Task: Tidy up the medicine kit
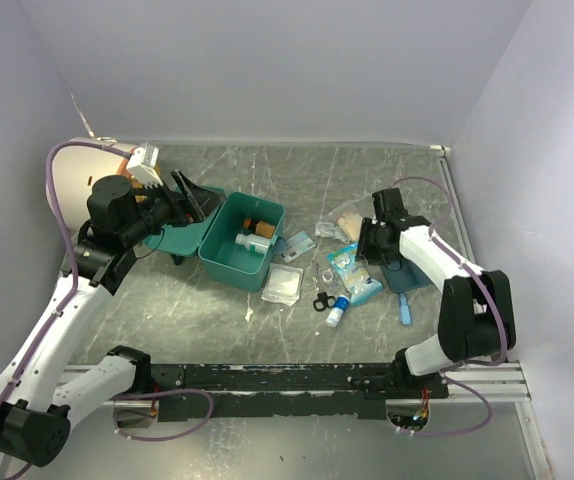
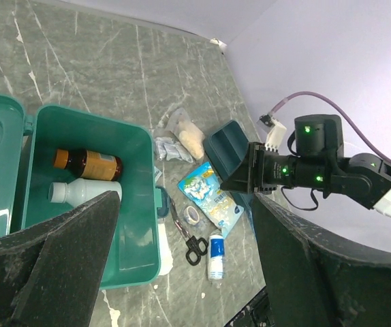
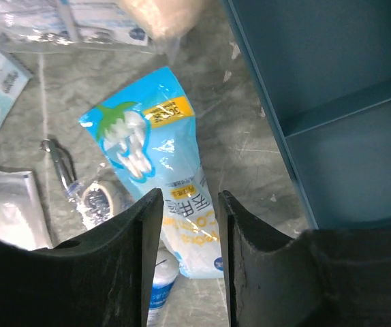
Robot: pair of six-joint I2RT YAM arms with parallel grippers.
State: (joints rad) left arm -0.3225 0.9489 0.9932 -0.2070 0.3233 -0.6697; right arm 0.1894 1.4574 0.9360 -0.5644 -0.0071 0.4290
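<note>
The medicine kit [image 1: 229, 262] is a teal box standing open left of centre, its lid [image 1: 179, 236] folded out to the left. Inside lie a brown bottle [image 2: 90, 163] and a white bottle [image 2: 80, 192]. My left gripper [image 1: 185, 195] hovers open over the lid, nothing between its fingers [image 2: 80, 231]. My right gripper [image 3: 189, 204] hangs low over a light blue packet [image 3: 156, 143], jaws partly open and astride its lower end.
A darker teal divided tray [image 3: 345, 102] lies right of the packet. Scissors [image 2: 192, 242], a tape roll [image 2: 191, 215] and a small blue-and-white bottle [image 2: 214, 255] lie between kit and packet. A cream bag [image 1: 347, 218] and gauze packets [image 1: 328, 230] sit behind, a white pouch [image 1: 284, 284] by the kit.
</note>
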